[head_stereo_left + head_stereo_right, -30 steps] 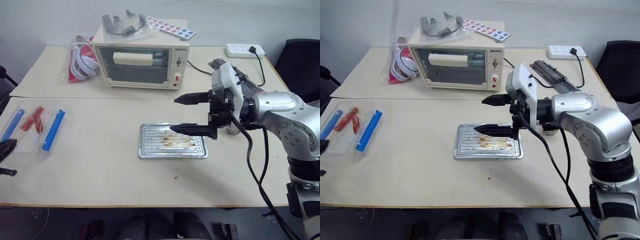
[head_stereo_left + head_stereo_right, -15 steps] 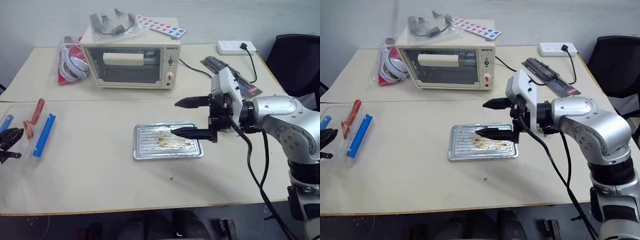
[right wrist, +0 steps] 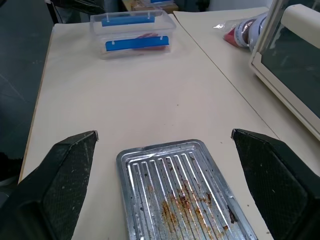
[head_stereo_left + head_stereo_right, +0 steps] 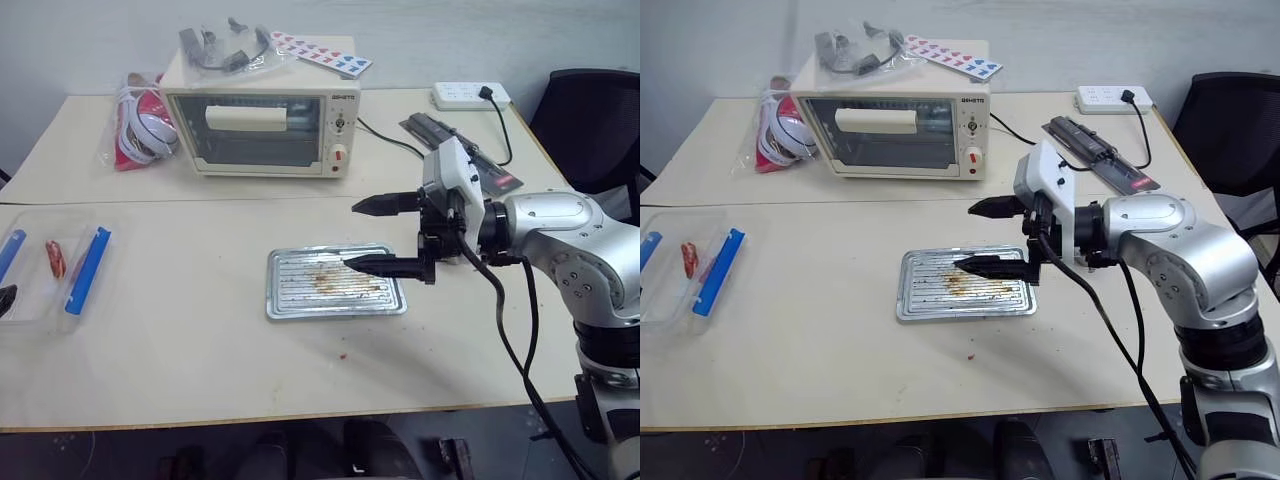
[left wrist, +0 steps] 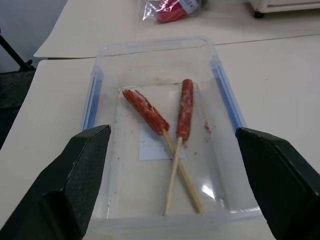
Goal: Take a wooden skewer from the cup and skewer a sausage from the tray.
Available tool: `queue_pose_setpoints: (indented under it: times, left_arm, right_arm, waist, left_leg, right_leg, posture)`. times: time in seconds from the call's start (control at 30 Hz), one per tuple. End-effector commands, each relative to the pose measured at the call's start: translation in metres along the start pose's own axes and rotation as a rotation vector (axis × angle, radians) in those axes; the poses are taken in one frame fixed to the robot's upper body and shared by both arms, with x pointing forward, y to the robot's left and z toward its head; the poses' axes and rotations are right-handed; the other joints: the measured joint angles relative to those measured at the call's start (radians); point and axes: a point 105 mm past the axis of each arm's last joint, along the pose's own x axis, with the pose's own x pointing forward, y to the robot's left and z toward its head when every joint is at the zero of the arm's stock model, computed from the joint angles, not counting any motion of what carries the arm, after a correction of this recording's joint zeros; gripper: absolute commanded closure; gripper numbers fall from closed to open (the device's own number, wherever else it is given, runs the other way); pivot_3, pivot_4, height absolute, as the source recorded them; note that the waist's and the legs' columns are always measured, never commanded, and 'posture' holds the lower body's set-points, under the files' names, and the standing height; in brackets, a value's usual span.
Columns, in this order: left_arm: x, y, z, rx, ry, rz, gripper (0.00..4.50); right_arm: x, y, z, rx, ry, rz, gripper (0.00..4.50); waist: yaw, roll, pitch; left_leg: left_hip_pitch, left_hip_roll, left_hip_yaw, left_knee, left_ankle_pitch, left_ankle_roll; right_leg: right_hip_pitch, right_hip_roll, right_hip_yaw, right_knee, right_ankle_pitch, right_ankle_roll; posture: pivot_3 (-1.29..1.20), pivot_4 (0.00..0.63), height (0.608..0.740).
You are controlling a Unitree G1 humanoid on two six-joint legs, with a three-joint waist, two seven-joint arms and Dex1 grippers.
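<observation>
The silver tray (image 4: pixel 290 291) lies mid-table with brown grease stains and nothing on it. My right gripper (image 4: pixel 352 235) hovers open over its right end; the right wrist view looks down on the tray (image 3: pixel 150 180) between the gripper's (image 3: pixel 162 134) fingers. At the table's left, two reddish sausages (image 5: pixel 185 107) on wooden skewers (image 5: pixel 172 175) lie crossed in a clear plastic container (image 5: pixel 150 47). My left gripper (image 5: pixel 172 130) stands open just short of the container, holding nothing. The cup is hidden.
A cream toaster oven (image 4: pixel 262 130) stands at the back with a bag of cables (image 4: pixel 140 125) on top of it. A power strip (image 4: pixel 470 96) lies at the back right. A black chair (image 4: pixel 590 110) stands beyond the table's right edge.
My left gripper has opened and drawn back to the left, leaving a skewered sausage lying in the plastic container. The right arm has kept still. The camera shifted early on.
</observation>
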Motion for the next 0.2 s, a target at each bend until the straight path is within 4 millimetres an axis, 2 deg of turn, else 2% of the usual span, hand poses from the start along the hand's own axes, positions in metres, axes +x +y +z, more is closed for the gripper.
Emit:
queue_pose_setpoints:
  times: [0.03, 0.2]
  left_arm:
    - [-0.030, 0.002, 0.017, 0.045, 0.008, -0.025, 0.34]
    - [-0.053, -0.002, 0.011, 0.049, 0.082, -0.045, 0.34]
  right_arm:
    - [-0.007, 0.005, 0.006, -0.047, 0.014, 0.041, 0.00]
    - [-0.010, 0.005, 0.003, -0.049, 0.027, 0.048, 0.00]
  waist:
    - [-0.001, 0.001, 0.000]
    - [0.000, 0.001, 0.001]
  left_leg:
    - [0.000, 0.000, 0.000, 0.000, 0.000, 0.000]
    - [0.001, 0.001, 0.000, -0.001, 0.000, 0.000]
  right_leg:
    - [0.000, 0.000, 0.000, -0.001, 0.000, 0.000]
    - [0.000, 0.000, 0.000, -0.003, 0.000, -0.001]
  posture:
    - [0.00, 0.150, 0.740]
    - [0.00, 0.150, 0.740]
